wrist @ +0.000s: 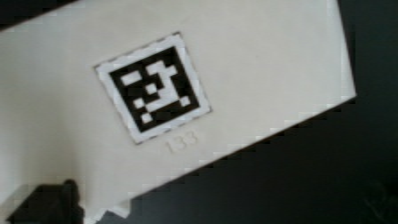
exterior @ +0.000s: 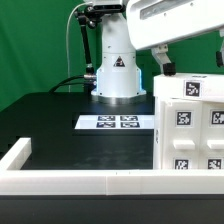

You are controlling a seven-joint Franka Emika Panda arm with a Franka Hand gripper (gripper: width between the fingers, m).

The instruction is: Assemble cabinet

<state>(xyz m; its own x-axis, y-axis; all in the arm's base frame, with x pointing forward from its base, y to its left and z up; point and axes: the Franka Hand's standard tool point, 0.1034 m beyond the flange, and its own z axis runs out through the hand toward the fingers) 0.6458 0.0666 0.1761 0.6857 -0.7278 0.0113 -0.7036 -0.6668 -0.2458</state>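
The cabinet (exterior: 190,125) is a large white box with several black-and-white tags on its face, standing at the exterior view's right on the black table. My gripper (exterior: 165,66) hangs from the white arm just above the cabinet's top left corner. Whether it touches the cabinet cannot be told. In the wrist view a white cabinet panel (wrist: 267,60) with one tag (wrist: 157,88) fills most of the picture, very close. Only one dark fingertip (wrist: 54,203) shows at the panel's edge, and the other finger is out of view.
The marker board (exterior: 118,122) lies flat in front of the robot base (exterior: 115,75). A long low white border wall (exterior: 80,181) runs along the near edge and turns back at the exterior view's left (exterior: 17,152).
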